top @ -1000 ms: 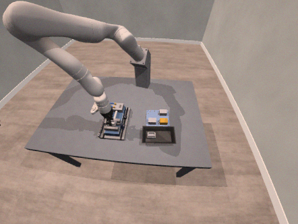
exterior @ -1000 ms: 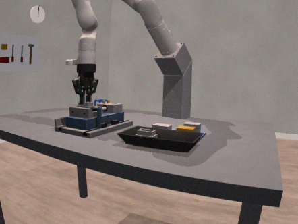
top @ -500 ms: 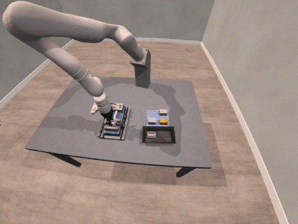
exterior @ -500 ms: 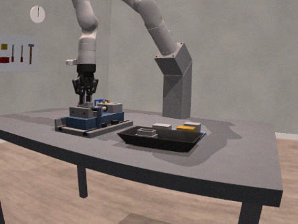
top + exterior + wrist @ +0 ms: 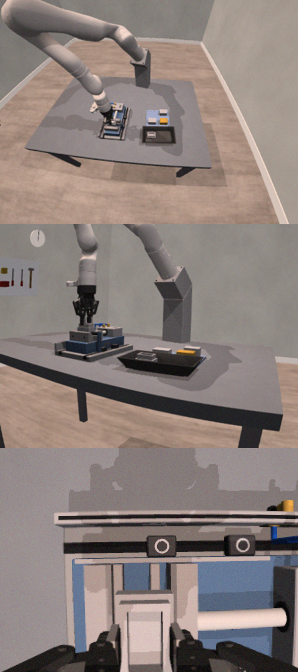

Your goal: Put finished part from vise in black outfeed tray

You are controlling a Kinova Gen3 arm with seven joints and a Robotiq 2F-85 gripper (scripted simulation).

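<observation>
This looks like a small workshop. On the back wall hangs a tool board with a hammer and other tools on it, and a round clock sits above it. A grey bench stands on a wooden floor in a plain room with grey walls. On the bench is a blue vise, the kind that holds blocks tight. Near it is a black tray for parts. A big grey robot arm stands on a post on the bench.
</observation>
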